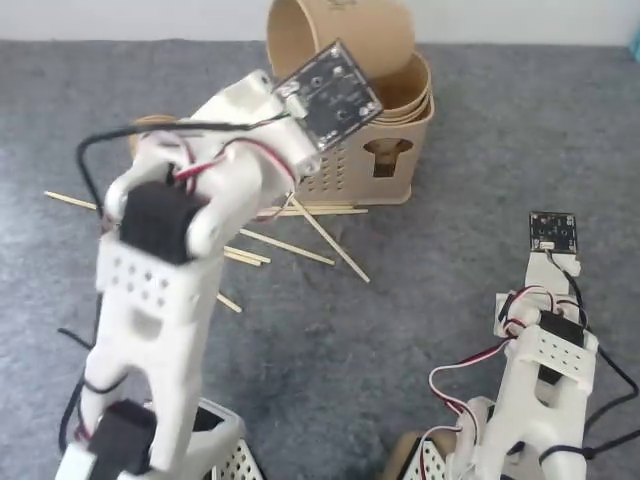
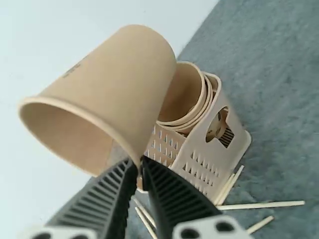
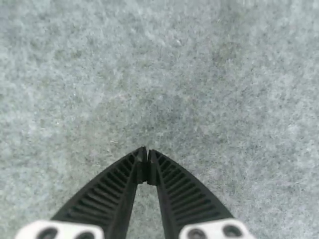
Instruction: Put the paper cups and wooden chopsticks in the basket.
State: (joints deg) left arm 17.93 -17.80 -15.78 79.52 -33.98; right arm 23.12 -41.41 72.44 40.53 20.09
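Cups first: in the high view, at the upper middle of the frame, we see a paper cup (image 1: pixel 340 38) lifted and tilted just above the basket (image 1: pixel 395 165), where other cups (image 1: pixel 415 95) already sit nested. The wooden chopsticks (image 1: pixel 300 245) lie scattered on the grey carpet (image 1: pixel 400 330), left of centre, beside the basket. The right arm (image 1: pixel 545 355) stands at the lower right, well apart.

In the left wrist view, the left gripper (image 2: pixel 138 167) is clenched on the wall of this cup (image 2: pixel 109 94) at its rim. We judge the step is placing the cup. Next it must be lined up over the nested stack, then released.

In the right wrist view, the right gripper (image 3: pixel 147 164) is closed on nothing, over bare carpet.
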